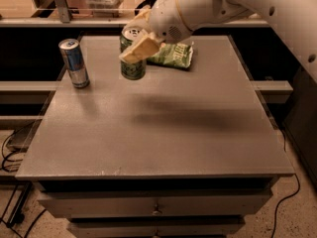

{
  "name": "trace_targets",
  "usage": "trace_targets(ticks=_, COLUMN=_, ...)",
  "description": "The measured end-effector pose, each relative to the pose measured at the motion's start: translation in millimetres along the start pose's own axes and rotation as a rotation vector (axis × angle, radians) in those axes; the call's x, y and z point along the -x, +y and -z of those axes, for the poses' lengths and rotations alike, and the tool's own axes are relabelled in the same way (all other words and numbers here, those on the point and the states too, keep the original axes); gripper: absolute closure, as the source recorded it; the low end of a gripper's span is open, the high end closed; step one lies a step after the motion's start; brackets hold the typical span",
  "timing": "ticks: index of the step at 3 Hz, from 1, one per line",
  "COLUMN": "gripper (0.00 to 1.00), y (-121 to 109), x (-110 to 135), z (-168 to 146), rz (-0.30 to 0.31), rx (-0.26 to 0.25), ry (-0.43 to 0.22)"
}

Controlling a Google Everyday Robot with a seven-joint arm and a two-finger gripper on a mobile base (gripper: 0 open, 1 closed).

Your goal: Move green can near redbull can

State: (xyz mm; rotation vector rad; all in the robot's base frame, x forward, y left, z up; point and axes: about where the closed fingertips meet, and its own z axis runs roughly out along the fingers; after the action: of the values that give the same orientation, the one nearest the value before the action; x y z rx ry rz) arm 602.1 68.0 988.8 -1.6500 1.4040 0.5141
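The green can [132, 66], with pale swirls and a silver top, is held in my gripper [137, 37] at the back left of the grey table [163, 133]. The gripper is shut on the green can; one pale finger [139, 49] crosses its front. The can's base is well clear of the tabletop. The redbull can [74, 63], slim, blue and silver, stands upright to the left near the table's left edge, about a can's width of gap away.
A flat green chip bag [173, 55] lies at the back of the table, just right of the green can. My white arm [237, 4] reaches in from the upper right. Drawers [156, 209] are below the front edge. A rail and shelving run behind the table.
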Motion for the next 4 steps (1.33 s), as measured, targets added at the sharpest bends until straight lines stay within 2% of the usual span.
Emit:
trace_targets(ticks=1, gripper=1.0, y=1.4, x=3.4, z=-1.8, rz=0.007, rx=0.005, ry=-0.007)
trace_targets(ticks=2, gripper=1.0, y=0.7, x=10.5, z=-20.2, rz=0.023, rx=0.031, ry=-0.01)
trace_targets(ticks=3, gripper=1.0, y=-3.4, x=16.1, z=-50.5, rz=0.028, rx=0.064, ry=-0.031)
trace_targets(ticks=4, gripper=1.0, y=-9.4, x=11.4, z=-81.1, rz=0.003, rx=0.087, ry=-0.053)
